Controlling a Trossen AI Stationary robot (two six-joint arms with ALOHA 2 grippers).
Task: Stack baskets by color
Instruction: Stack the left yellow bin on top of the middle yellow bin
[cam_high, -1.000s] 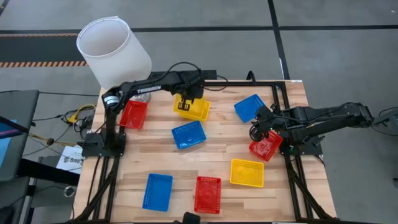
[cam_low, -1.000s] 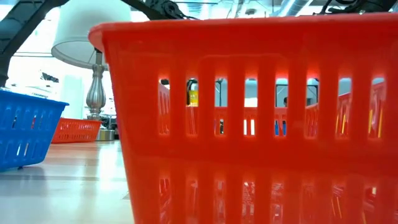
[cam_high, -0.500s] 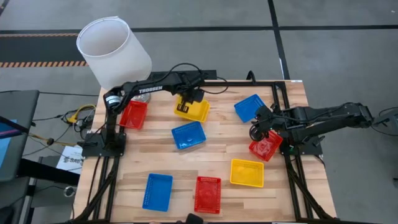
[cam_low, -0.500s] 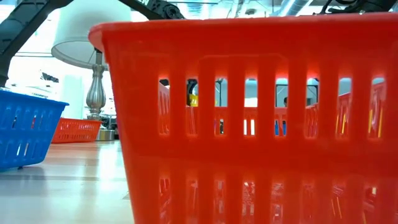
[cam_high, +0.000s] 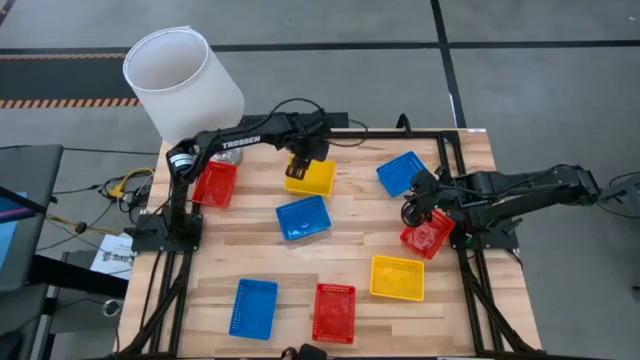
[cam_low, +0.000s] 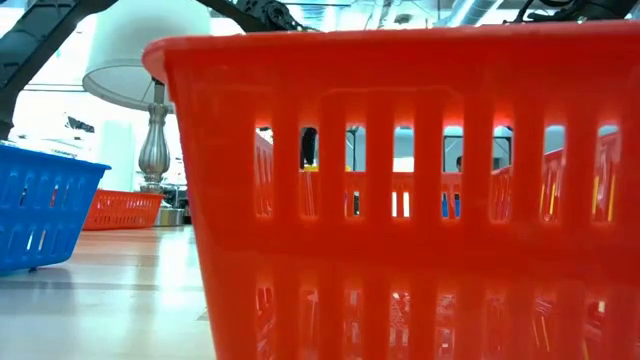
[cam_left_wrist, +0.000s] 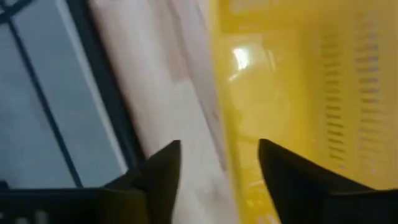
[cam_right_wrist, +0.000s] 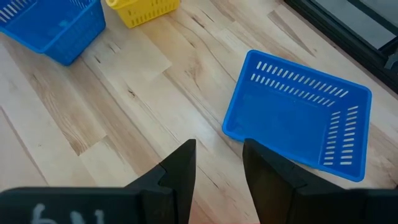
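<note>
A yellow basket (cam_high: 312, 180) rests on its bottom at the table's far middle. My left gripper (cam_high: 300, 166) hangs open over its far-left wall. In the left wrist view the fingers (cam_left_wrist: 219, 143) stand on either side of that yellow wall (cam_left_wrist: 227, 155), and no touch shows. My right gripper (cam_high: 412, 210) waits open at the right, between a blue basket (cam_high: 402, 172) and a red basket (cam_high: 428, 236). Its wrist view shows that blue basket (cam_right_wrist: 298, 115) just past the open gripper (cam_right_wrist: 219, 143). Another yellow basket (cam_high: 397, 278) lies near right.
A blue basket (cam_high: 303, 216) lies mid-table; a red basket (cam_high: 215, 184) sits at the far left. A blue (cam_high: 254, 307) and a red basket (cam_high: 335, 312) stand by the near edge. The white lampshade (cam_high: 180, 85) looms over the far-left corner. Bare wood shows between the baskets.
My left gripper has opened and let go of the yellow basket at the table's far middle. The basket has dropped a little and turned slightly, and now lies squarer on the table. The gripper stays just above its wall.
</note>
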